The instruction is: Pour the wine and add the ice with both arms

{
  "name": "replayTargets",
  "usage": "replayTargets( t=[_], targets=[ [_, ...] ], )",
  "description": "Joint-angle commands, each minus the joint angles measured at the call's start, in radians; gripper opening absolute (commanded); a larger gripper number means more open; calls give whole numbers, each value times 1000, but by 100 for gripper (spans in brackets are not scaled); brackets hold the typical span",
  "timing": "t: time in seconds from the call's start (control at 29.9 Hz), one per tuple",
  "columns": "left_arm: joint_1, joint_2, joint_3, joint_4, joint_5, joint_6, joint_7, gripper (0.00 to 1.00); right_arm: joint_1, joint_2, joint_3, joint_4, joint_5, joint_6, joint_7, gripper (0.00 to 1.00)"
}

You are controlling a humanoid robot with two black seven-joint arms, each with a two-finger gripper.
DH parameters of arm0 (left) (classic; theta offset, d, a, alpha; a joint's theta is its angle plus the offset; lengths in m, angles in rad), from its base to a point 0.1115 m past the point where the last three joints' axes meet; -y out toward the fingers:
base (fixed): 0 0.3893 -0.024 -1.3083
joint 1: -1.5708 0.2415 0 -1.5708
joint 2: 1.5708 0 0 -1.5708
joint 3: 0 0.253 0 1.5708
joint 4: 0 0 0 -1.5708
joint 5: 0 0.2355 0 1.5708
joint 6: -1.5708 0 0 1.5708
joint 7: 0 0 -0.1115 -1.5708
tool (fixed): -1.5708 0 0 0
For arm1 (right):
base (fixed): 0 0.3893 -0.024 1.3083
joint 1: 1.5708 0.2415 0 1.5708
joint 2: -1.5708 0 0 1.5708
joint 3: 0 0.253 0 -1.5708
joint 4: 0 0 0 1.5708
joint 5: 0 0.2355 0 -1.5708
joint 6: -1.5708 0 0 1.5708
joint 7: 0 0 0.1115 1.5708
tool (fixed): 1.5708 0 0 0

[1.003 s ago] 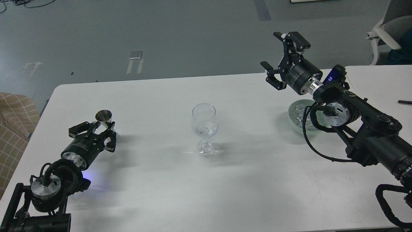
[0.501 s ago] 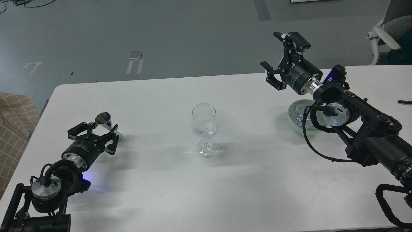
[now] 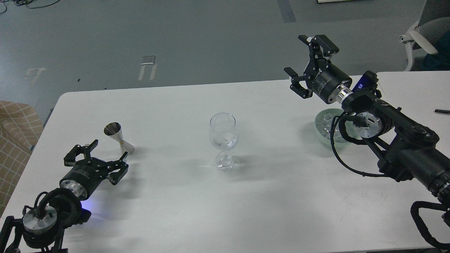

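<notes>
Two grippers face you on the white bench (image 3: 168,196). Nearest, your left gripper (image 3: 96,156) lies low, fingers spread, just short of the steel jigger (image 3: 117,137). Farther in stands the wine glass (image 3: 224,140). Beyond, ice (image 3: 328,123) fills the green bowl (image 3: 321,131); your right gripper (image 3: 309,58) hangs above it, fingers splayed.
</notes>
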Motion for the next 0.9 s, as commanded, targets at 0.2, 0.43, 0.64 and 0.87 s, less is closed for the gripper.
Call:
replayTargets(
  t=[0.2,0.43,0.64,0.87],
  targets=[
    [118,67,-98,-17,-13,-161,14,96,2,-136,-2,52,-103,0,-6,100],
    [63,127,-84,-19,95,-245,14,96,-12,-382,-61,245,-402,-73,-8,100],
    [-72,133,-83,-16,316,-253,-28,96,-55,-568,-143,388,-644,-191,-6,100],
    [-158,124,-68,-14,490,-251,-95,96,-164,-588,-146,406,-1016,-362,-5,100]
  ],
)
